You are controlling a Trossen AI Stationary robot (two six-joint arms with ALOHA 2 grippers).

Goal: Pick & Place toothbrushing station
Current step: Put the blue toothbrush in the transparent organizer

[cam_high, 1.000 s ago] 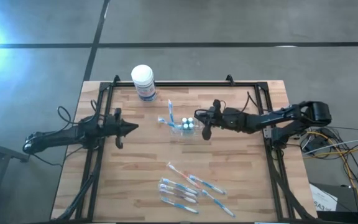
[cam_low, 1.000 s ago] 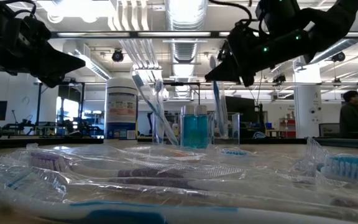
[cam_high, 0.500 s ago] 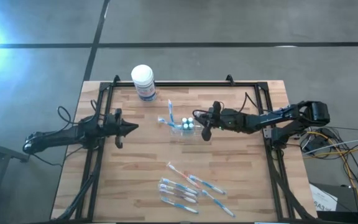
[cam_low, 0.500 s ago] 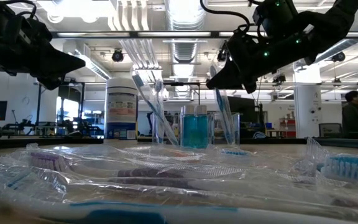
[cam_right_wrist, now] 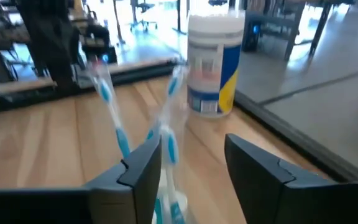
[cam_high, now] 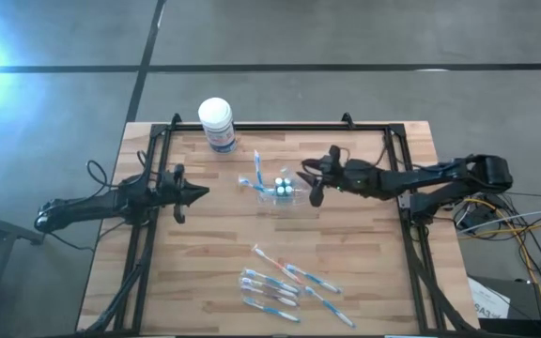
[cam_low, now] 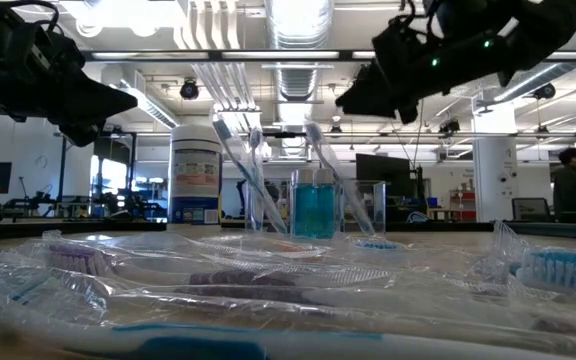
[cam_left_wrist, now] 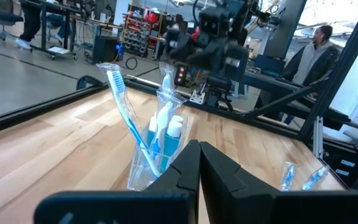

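Since a second ago the right tool [cam_high: 314,183] has drawn back from the clear cup [cam_high: 278,194] toward its own side of the surface [cam_high: 205,253], and a toothbrush that stood upright under it then now leans free in the cup. That tool hangs just beside the cup and above its rim, its two fingers spread wide with nothing between them, as the right wrist view shows. The left tool [cam_high: 193,193] has not shifted; it waits over the left part of the surface, pointed at the cup, its fingers pressed together and empty. My reading is that one brush has just been dropped in and the step in hand is the retreat before the next pick. The cup stands near the middle of the surface, toward the far edge, and holds several blue-and-white toothbrushes [cam_left_wrist: 129,124] leaning outward, some in clear wrappers, with small white-capped pieces [cam_high: 284,185] visible at its mouth from above; how many brushes is hard to count. A loose cluster of wrapped toothbrushes [cam_high: 275,286] lies well apart near the front edge. The next move likely calls for the right arm to swing over to that cluster, come down on one slim brush and close on it without dragging its neighbours. The white-lidded tub [cam_high: 216,122] stands at the far edge, closed.
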